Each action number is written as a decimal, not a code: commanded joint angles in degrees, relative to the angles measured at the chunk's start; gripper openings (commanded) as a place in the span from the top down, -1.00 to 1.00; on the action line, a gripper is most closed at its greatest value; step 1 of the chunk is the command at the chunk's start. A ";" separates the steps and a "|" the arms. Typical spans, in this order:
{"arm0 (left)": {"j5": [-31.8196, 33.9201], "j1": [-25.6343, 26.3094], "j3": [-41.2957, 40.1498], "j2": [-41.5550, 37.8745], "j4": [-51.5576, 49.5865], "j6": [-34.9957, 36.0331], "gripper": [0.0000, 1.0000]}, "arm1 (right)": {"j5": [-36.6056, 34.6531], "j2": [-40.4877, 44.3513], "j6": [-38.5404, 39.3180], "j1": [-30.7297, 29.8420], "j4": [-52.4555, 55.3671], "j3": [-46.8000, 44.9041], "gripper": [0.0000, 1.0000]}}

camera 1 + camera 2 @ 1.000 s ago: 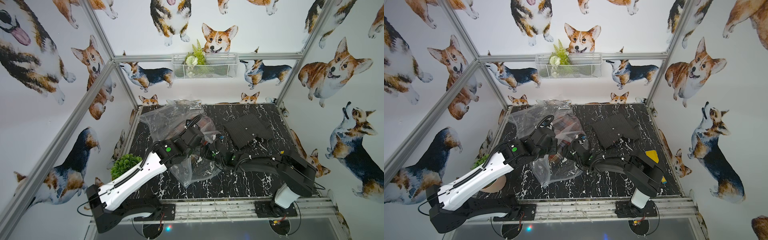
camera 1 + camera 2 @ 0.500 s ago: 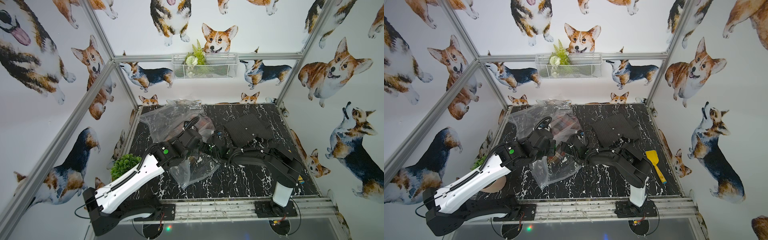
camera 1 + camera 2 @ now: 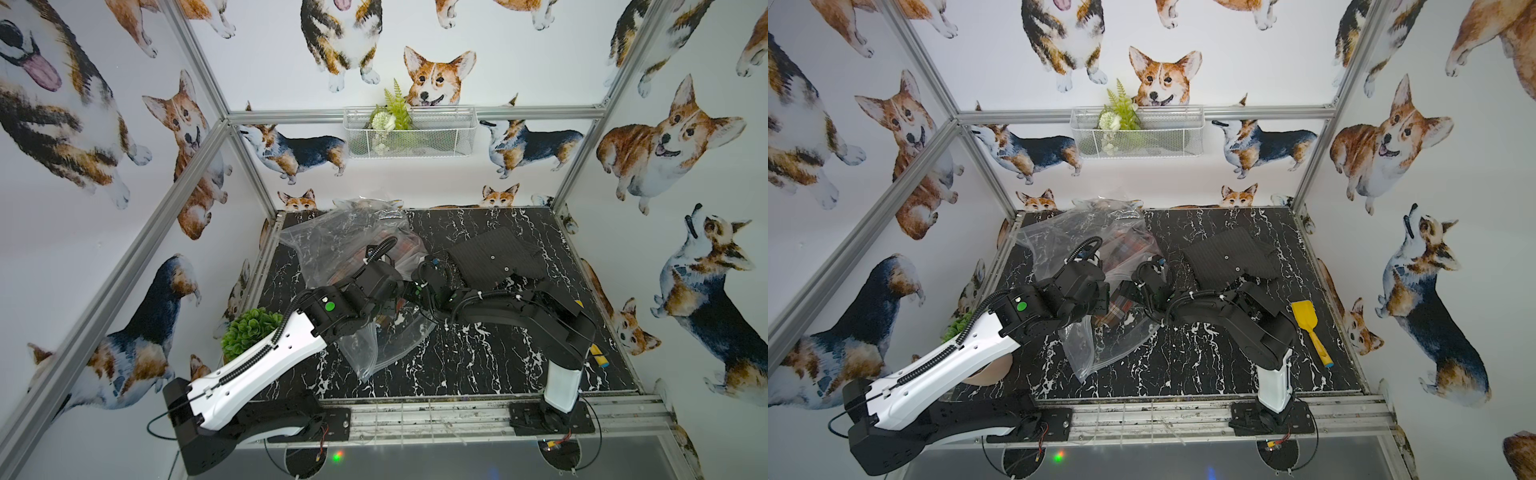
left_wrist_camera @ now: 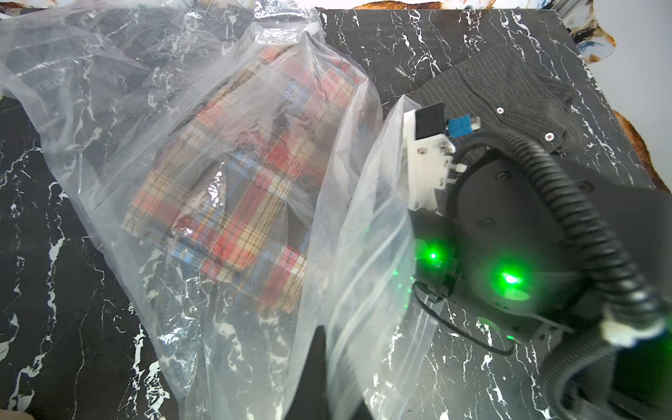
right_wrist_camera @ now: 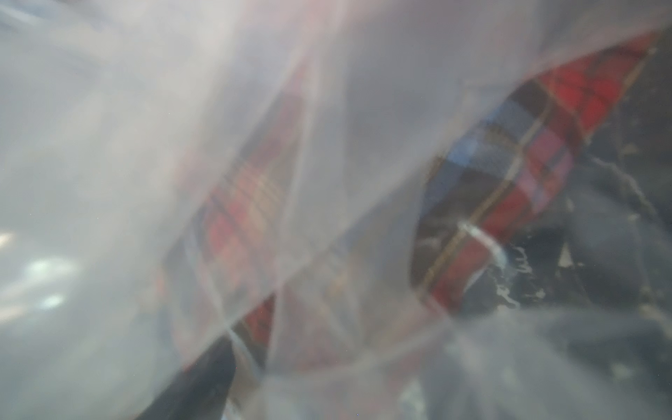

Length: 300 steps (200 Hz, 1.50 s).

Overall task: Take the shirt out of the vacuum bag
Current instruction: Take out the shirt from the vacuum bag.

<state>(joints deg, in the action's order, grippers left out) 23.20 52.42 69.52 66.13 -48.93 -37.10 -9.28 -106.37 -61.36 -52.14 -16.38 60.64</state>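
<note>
The right gripper (image 3: 412,291) has swung in to the mouth of the bag (image 4: 109,109), jaws spread and apparently empty. The left gripper (image 4: 320,360) stays pinched on the bag's zip edge, holding it open. The plaid shirt (image 4: 247,189) lies inside the bag, now probably within reach.

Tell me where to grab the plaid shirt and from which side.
Likely grip the plaid shirt by its loose corner nearest the zip mouth of the vacuum bag, coming through it from the robot's right. The left end effector holds the flap up; elsewhere plastic covers the cloth.
</note>
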 commanded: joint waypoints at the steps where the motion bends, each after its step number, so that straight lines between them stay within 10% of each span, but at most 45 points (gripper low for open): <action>1: 0.36 -0.04 -0.67 -0.05 -0.37 -1.12 1.00 | -1.56 0.18 -1.92 0.10 -2.08 0.86 -0.64; 97: -1.39 -0.04 -1.58 0.84 0.98 -2.27 1.00 | -0.19 -6.12 -3.74 0.55 -2.20 6.15 -0.38; 158: -1.91 0.05 -2.63 0.95 1.47 -2.54 1.00 | 1.70 -5.42 -1.78 1.25 -0.75 8.45 1.00; 289: -1.44 0.07 -2.83 3.06 3.21 -3.42 1.00 | 1.38 8.72 -0.34 -2.44 -6.00 -8.32 1.00; 300: -1.50 0.05 -3.02 3.09 3.35 -3.58 1.00 | 1.51 8.45 -0.01 -2.40 -6.93 -8.92 0.69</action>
<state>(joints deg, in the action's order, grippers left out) 21.43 52.51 66.46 69.12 -47.07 -39.27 -7.66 -98.17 -61.56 -54.37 -18.83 52.71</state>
